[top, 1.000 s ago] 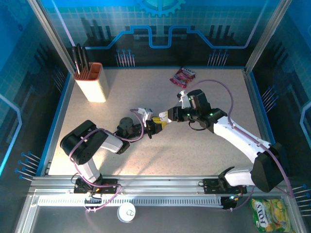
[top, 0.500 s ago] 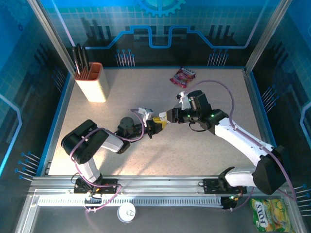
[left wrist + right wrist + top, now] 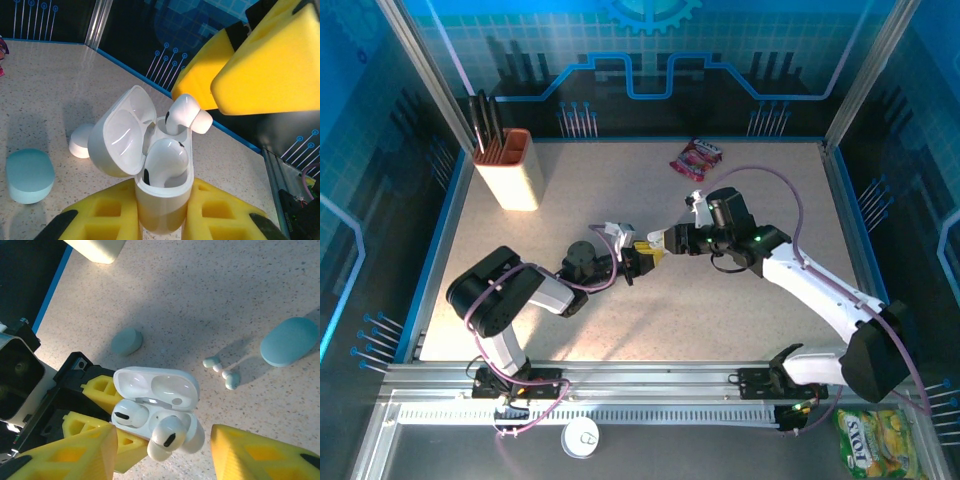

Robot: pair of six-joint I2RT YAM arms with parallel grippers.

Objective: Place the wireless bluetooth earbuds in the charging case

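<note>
Two grippers meet tip to tip at mid-table in the overhead view, the left gripper (image 3: 632, 260) and the right gripper (image 3: 658, 241). Against a second ago the left arm has not shifted, while the right arm's elbow sits slightly nearer the near right corner. The knife block (image 3: 510, 170) and candy packet (image 3: 697, 158) lie where they were. From the left wrist, the left gripper's yellow fingers (image 3: 85, 220) are clamped on the base of the white case (image 3: 162, 210), which stands with its lid (image 3: 122, 132) swung open. One earbud (image 3: 165, 160) is seated in the near well. The second earbud (image 3: 184, 114) stands tilted in the far well, only partly in, just under a right finger. A blue case (image 3: 30, 175) and a small white round piece (image 3: 80, 142) lie on the table (image 3: 50, 90) behind. From the right wrist, the right gripper's fingers stand apart on either side of the second earbud, a gap on each side, gripping nothing. Beyond the open lid, a pair of blue earbuds (image 3: 231, 381) lies on the table between a blue round piece (image 3: 127, 341) and the blue case.
</note>
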